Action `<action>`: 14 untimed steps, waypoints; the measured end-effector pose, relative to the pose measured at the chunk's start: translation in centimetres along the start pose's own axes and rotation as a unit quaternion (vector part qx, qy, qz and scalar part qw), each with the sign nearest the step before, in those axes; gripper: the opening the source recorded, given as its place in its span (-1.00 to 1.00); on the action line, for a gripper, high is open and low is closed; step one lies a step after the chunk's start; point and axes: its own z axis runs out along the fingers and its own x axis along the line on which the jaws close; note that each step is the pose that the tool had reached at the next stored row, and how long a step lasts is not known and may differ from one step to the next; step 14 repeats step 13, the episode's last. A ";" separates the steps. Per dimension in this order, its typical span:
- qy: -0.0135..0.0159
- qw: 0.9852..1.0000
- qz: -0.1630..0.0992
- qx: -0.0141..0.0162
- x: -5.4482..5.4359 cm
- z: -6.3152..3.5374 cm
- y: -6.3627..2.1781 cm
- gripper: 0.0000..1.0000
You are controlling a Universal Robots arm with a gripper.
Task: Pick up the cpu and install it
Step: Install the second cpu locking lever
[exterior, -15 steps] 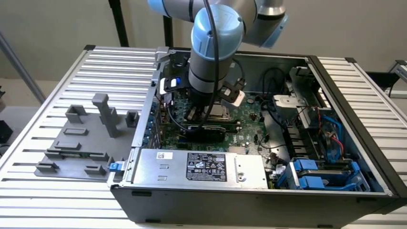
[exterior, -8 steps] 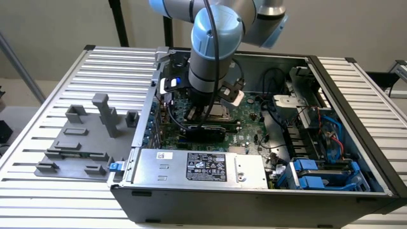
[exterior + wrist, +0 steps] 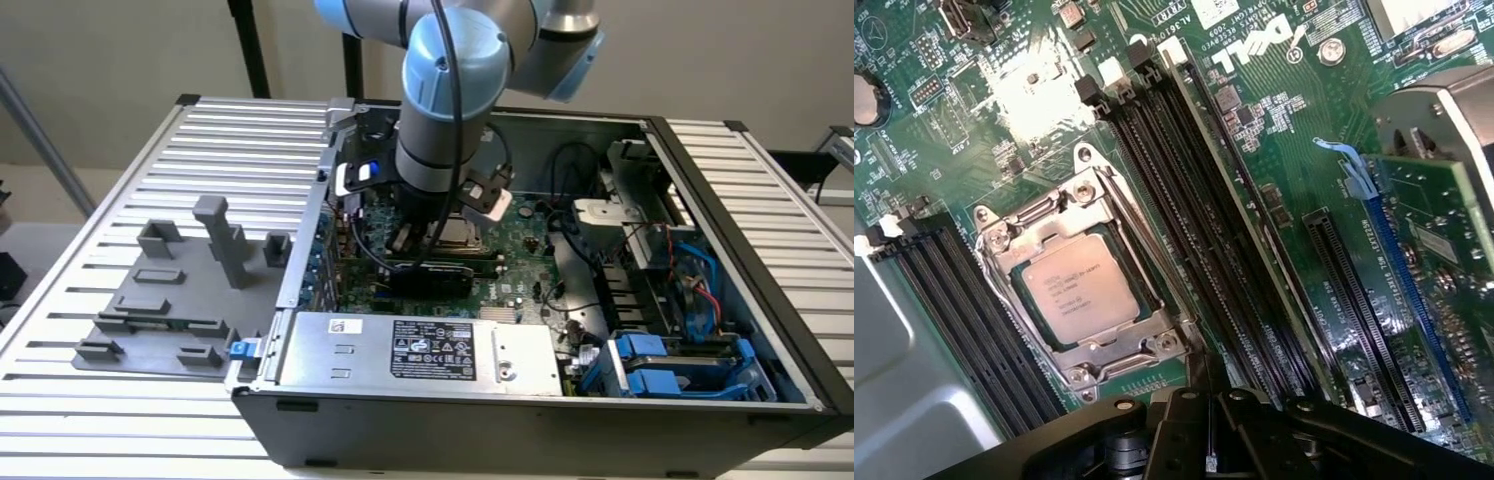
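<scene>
Closed, empty gripper (image 3: 1209, 440) hovers by the socketed cpu (image 3: 1079, 290) on the DELL-marked motherboard (image 3: 1274, 140).

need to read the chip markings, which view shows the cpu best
The wrist view. There the cpu lies in full, unblocked sight, seated in its metal socket frame on the motherboard, with printed lines visible on its top. In the exterior view the arm covers most of the socket area.

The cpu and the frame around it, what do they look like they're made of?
The cpu looks topped with pale brushed metal, matte silver-grey with faint printed text. The frame around it seems to be shiny bare steel, catching bright glare, held by screws. The motherboard beneath looks like glossy green circuit board.
</scene>
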 end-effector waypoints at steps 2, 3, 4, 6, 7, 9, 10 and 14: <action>-0.001 1.000 0.000 0.001 0.1 -0.32 -0.06 -0.79; -0.002 1.000 0.001 0.002 0.1 -0.56 -0.10 -0.79; -0.002 1.000 0.001 0.003 0.2 -0.80 -0.15 -0.79; -0.004 1.000 0.002 0.005 0.3 -1.21 -0.19 -0.79; -0.004 1.000 0.002 0.006 0.3 -1.20 -0.18 -0.79; -0.004 1.000 0.002 0.006 0.3 -1.20 -0.18 -0.79; -0.004 1.000 0.002 0.006 0.3 -1.21 -0.18 -0.79; -0.004 1.000 0.002 0.006 0.3 -1.21 -0.18 -0.79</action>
